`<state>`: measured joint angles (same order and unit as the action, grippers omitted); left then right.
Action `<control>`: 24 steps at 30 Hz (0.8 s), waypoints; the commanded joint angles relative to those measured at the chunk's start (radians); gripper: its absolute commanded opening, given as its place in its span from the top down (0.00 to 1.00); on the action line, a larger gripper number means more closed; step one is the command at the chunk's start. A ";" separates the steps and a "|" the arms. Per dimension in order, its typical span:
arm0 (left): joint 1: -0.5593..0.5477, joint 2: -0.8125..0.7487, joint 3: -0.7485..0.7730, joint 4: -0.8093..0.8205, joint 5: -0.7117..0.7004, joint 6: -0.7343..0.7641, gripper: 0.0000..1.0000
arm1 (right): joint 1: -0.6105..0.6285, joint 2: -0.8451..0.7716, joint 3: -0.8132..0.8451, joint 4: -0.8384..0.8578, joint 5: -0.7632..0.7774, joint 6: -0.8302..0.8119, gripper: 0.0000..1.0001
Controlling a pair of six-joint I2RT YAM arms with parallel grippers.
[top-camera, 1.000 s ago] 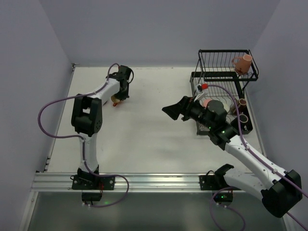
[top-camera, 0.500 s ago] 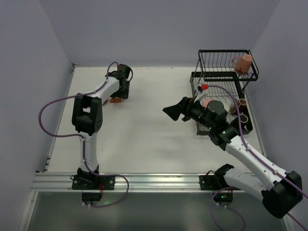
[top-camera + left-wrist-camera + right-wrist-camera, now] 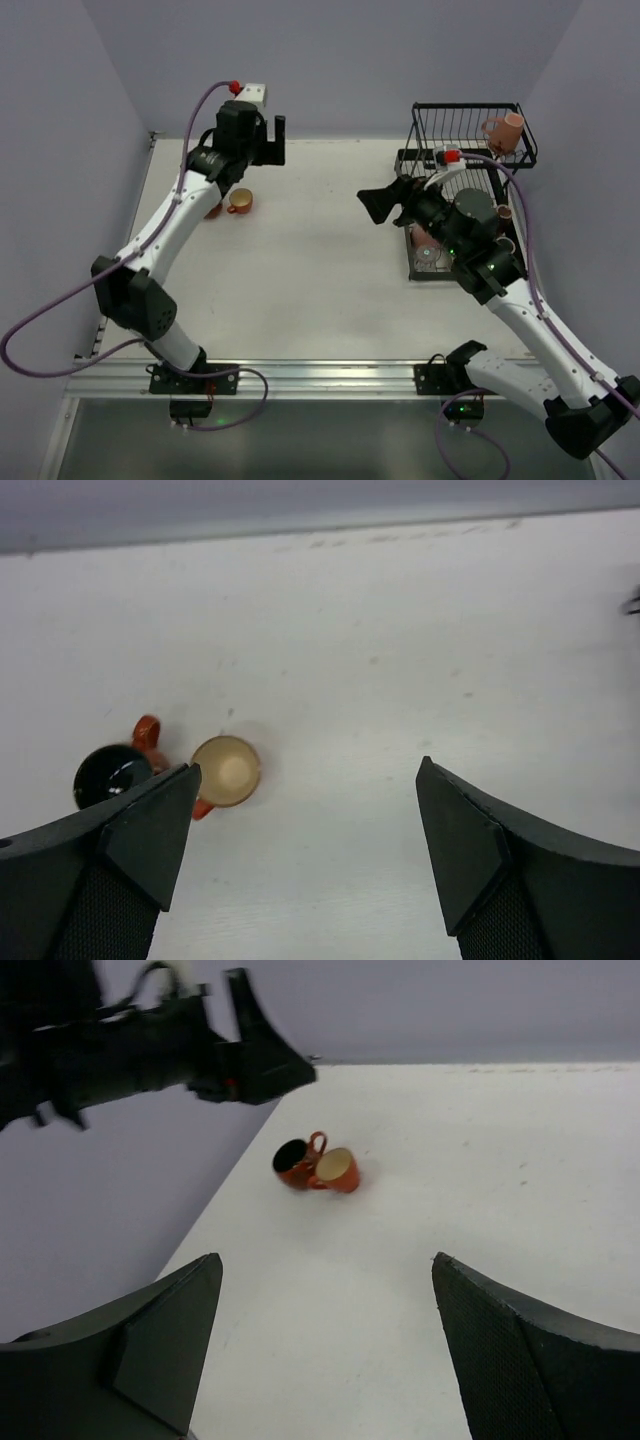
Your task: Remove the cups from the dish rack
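Two orange cups stand side by side on the table at far left: one cream inside (image 3: 240,200) (image 3: 226,771) (image 3: 337,1169), one dark inside (image 3: 213,209) (image 3: 110,777) (image 3: 292,1162). My left gripper (image 3: 271,141) (image 3: 308,815) hangs open and empty, high above and just right of them. The black wire dish rack (image 3: 467,112) stands at far right with a salmon pink cup (image 3: 507,129) in its upper basket and another cup's rim (image 3: 506,212) showing on the lower tier. My right gripper (image 3: 378,204) (image 3: 325,1295) is open and empty, left of the rack, facing the two cups.
My right arm's wrist and cable lie over the rack's lower tray (image 3: 428,262), hiding much of it. Purple walls close in the white table (image 3: 300,260) on the left, back and right. The left arm (image 3: 150,1045) shows at the top left of the right wrist view.
My left gripper opened and let go of the cream-inside orange cup beside the dark-inside one, then rose up and back. My right arm lifted slightly, shifting right toward the rack.
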<state>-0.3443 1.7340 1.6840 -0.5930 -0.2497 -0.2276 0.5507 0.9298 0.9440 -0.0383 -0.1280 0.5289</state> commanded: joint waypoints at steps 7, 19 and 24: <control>-0.191 -0.554 -0.511 0.410 0.429 -0.093 0.01 | -0.297 0.084 0.286 -0.221 0.319 -0.167 0.20; -0.301 -0.953 -0.849 0.443 0.531 -0.014 0.00 | -0.664 0.439 0.588 -0.285 0.418 -0.267 0.16; -0.398 -0.956 -0.873 0.407 0.408 0.045 0.00 | -0.678 0.584 0.720 -0.293 0.415 -0.300 0.17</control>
<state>-0.7082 0.7734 0.8280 -0.1947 0.2173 -0.2398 -0.1238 1.4666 1.5726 -0.3080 0.2718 0.2790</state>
